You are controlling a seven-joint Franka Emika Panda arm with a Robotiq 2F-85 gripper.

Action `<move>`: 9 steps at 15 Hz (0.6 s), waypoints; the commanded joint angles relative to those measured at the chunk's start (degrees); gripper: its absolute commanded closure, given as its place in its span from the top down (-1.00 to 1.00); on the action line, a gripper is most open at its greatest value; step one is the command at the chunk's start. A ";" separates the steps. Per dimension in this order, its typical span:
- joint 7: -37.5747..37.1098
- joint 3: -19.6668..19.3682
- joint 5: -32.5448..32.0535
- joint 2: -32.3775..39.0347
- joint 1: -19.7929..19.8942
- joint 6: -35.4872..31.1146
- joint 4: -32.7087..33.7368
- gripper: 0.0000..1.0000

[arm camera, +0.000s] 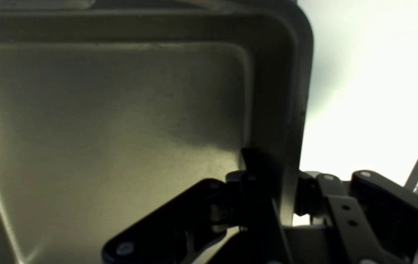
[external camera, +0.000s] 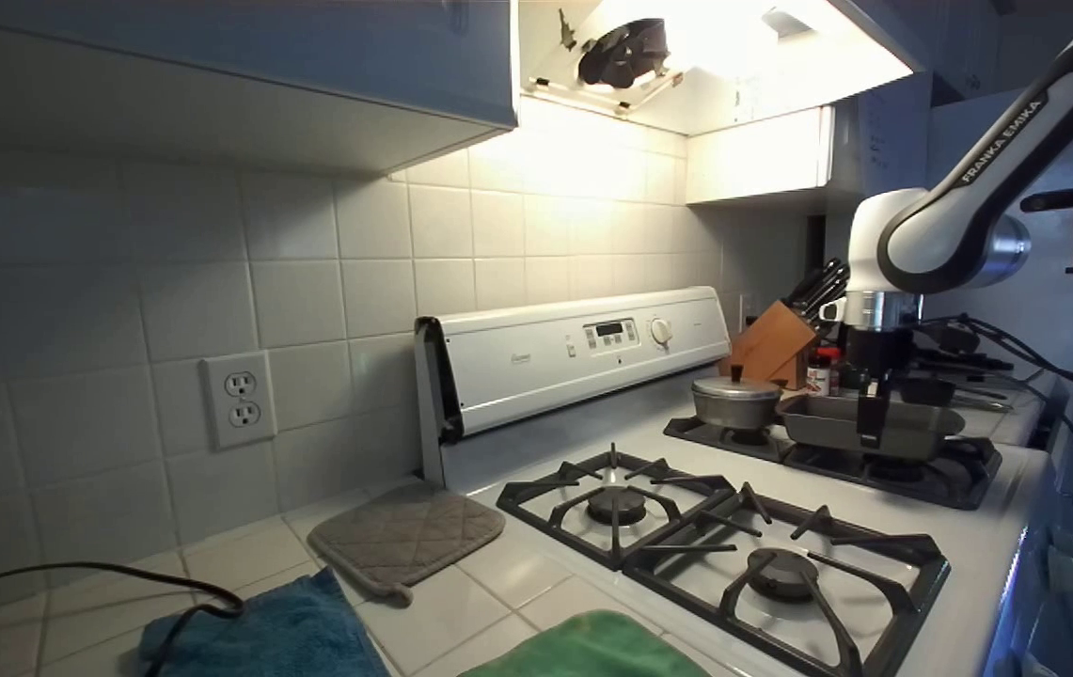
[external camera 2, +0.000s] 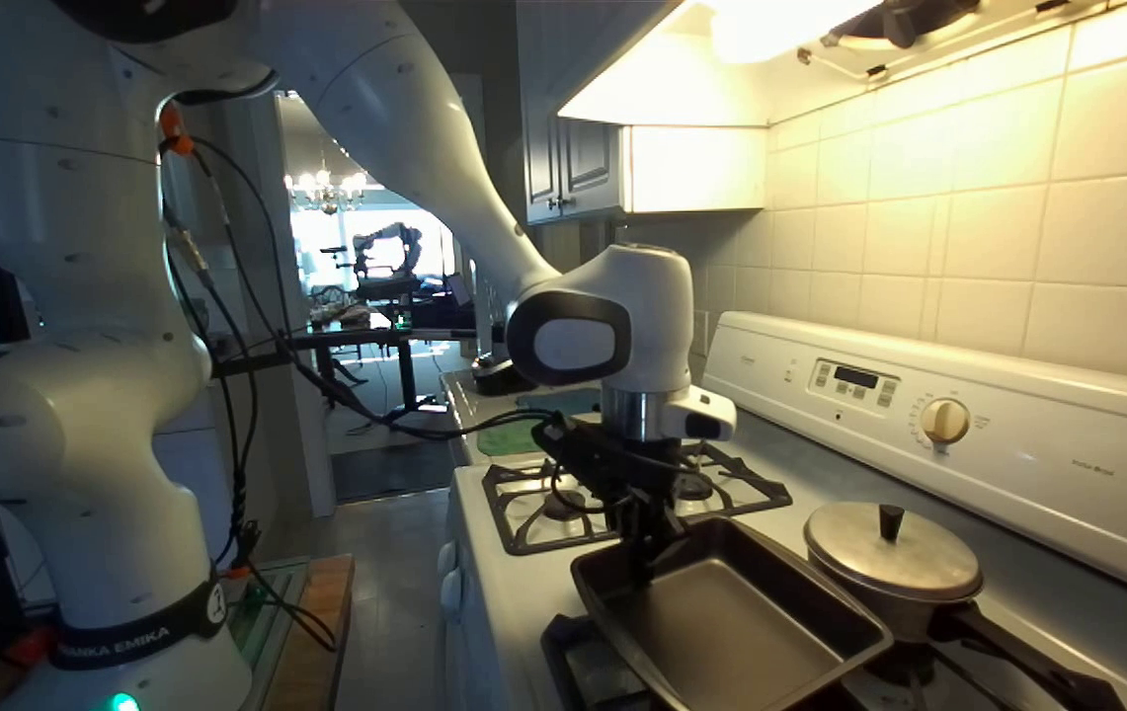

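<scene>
Standing upright on a base (external camera 2: pixel 128 592) across a strip of floor (external camera 2: pixel 385 573) from the stove (external camera 2: pixel 514 592) in an exterior view, then angled out over it with a long downward slant through the forearm (external camera 2: pixel 405 128). Bent sharply at the wrist (external camera 2: pixel 622 316) and pointing almost straight down below there in both exterior views, ending in the gripper (arm camera: pixel 287 185), low at the wall of a dark rectangular pan (arm camera: pixel 139 110). Closed to about the thickness of that wall and pinching it partway along one side, with the inner finger (arm camera: pixel 263 168) inside the pan and the outer finger (arm camera: pixel 306 198) against the outside. Positioned, along with the pan, over a dark burner grate (external camera: pixel 940 480), just beside a lidded pot (external camera 2: pixel 889 558) and near a wooden knife block (external camera: pixel 766 348). Trailed by looping black cables (external camera 2: pixel 435 433) from the gripper's mount back toward the base in an exterior view.
</scene>
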State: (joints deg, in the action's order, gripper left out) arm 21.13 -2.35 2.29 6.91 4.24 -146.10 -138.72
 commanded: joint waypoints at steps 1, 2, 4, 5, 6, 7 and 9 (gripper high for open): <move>-0.53 1.17 -1.56 -1.66 -0.85 1.67 -0.47 -0.96; -0.89 1.36 -1.86 -1.65 -1.09 1.71 -0.43 -0.96; -1.26 1.67 -2.40 -2.01 -1.56 2.18 -0.48 -0.96; -1.41 1.79 -2.71 -2.08 -1.75 2.03 -0.64 -0.96; -1.36 1.94 -3.07 -2.37 -1.97 2.28 -0.68 -0.96; -1.29 2.05 -3.52 -2.67 -2.14 2.37 -0.82 -0.96; -1.15 2.38 -4.27 -3.31 -2.60 2.76 -1.00 -0.96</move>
State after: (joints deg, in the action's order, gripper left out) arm 20.95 -0.54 0.30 6.21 2.37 -145.33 -138.78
